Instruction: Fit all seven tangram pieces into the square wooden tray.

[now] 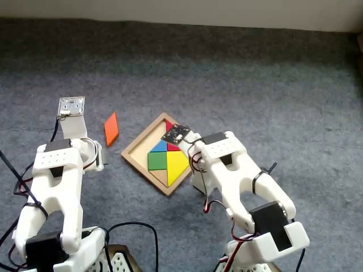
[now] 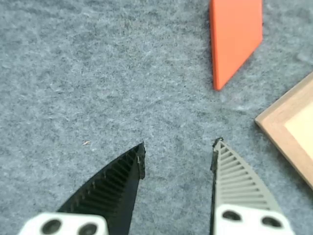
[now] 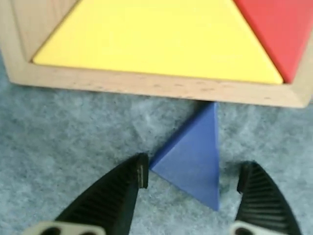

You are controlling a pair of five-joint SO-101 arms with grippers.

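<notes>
Partly done: pieces (image 1: 176,161) seated in tray (image 1: 131,152); orange parallelogram (image 1: 111,128) and blue triangle (image 3: 193,156) are left outside, the latter straddled by spread fingers of the right gripper (image 3: 193,172). Left gripper (image 2: 179,145) fingers spread, empty.

Grey carpeted table (image 1: 272,85): wooden tray (image 3: 146,84), orange piece (image 1: 112,128), blue triangle (image 3: 193,156) beside tray.

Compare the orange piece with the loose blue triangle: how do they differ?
The orange piece is a slanted four-sided shape; the blue triangle has three sides. The orange piece lies apart from the tray; the blue triangle's tip reaches its frame. The blue triangle sits between the open fingers of the right gripper; the orange piece lies beyond the left gripper. Both lie flat on the carpet.
</notes>
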